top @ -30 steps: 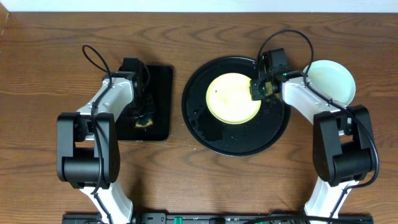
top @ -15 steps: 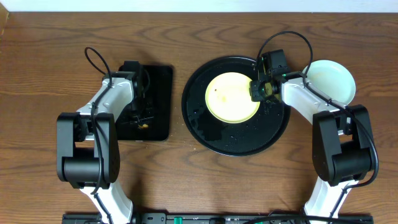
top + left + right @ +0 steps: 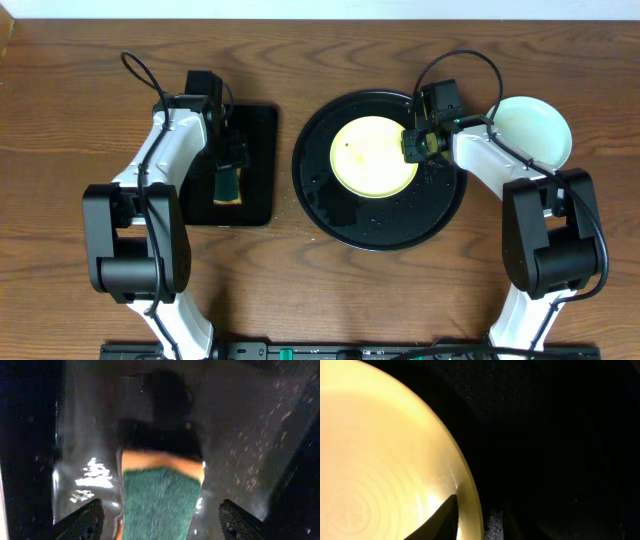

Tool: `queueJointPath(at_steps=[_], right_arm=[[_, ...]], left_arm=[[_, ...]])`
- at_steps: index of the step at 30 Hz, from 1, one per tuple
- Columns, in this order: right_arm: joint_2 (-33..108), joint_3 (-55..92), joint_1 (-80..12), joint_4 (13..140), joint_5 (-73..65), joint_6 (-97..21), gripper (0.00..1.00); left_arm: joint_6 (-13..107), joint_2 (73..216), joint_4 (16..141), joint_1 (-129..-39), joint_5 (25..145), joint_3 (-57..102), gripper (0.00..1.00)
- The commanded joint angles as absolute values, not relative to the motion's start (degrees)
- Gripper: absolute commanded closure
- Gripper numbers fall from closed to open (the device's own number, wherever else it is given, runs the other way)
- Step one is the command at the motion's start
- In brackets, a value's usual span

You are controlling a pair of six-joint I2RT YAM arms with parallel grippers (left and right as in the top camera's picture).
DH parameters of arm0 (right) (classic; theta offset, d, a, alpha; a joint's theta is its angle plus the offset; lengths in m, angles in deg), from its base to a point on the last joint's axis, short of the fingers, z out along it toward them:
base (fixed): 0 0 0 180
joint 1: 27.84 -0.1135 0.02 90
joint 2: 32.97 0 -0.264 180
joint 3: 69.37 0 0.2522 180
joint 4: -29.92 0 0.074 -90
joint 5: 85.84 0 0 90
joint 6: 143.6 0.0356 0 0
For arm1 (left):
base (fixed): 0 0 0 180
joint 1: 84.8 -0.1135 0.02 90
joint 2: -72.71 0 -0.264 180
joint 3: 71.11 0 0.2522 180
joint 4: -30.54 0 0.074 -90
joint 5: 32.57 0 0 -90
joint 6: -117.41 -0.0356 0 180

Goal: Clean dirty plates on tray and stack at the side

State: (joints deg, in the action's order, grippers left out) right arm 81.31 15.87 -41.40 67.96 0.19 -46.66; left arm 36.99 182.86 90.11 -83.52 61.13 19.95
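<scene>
A pale yellow plate (image 3: 370, 160) lies flat on the round black tray (image 3: 330, 215), with a small dark speck near its left edge. My right gripper (image 3: 418, 143) straddles that plate's right rim. In the right wrist view one finger (image 3: 442, 520) rests over the yellow plate (image 3: 380, 450), the other stands outside the rim with a slim gap, so the right gripper (image 3: 480, 520) is slightly open. A pale mint plate (image 3: 540, 125) sits on the table to the right of the tray. My left gripper (image 3: 228, 165) hangs open over a green and yellow sponge (image 3: 228, 185).
The sponge (image 3: 160, 495) lies on a wet rectangular black tray (image 3: 262, 130) left of the round tray, with room on both sides between it and my left fingers (image 3: 80, 520). Water drops dot the round tray (image 3: 560, 435). Bare wooden table surrounds both trays.
My left gripper opened wide, let go of the sponge and drew back toward the far side of the small tray. The right jaws parted a little at the yellow plate's rim.
</scene>
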Motion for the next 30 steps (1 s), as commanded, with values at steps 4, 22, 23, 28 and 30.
queueJointPath(at_steps=[4,22,23,28,30], right_arm=[[82.5,15.2,-42.2,67.4,0.9,-46.8,0.74],[82.5,14.9,-42.2,67.3,0.9,-46.8,0.92],[82.5,14.9,-42.2,67.3,0.9,-46.8,0.89],[82.5,14.9,-42.2,67.3,0.9,-46.8,0.55],[82.5,14.9,-42.2,67.3,0.8,-46.8,0.44]], left_arm=[[36.3,184.3,86.9,-83.8,60.8,16.2,0.27],[34.8,177.8,86.5,-84.0,63.3,16.6,0.87],[34.9,176.4,86.8,-84.0,64.1,16.7,0.88],[34.7,167.4,88.6,-84.0,65.0,16.6,0.89],[34.7,163.7,88.5,-84.0,64.6,16.6,0.9]])
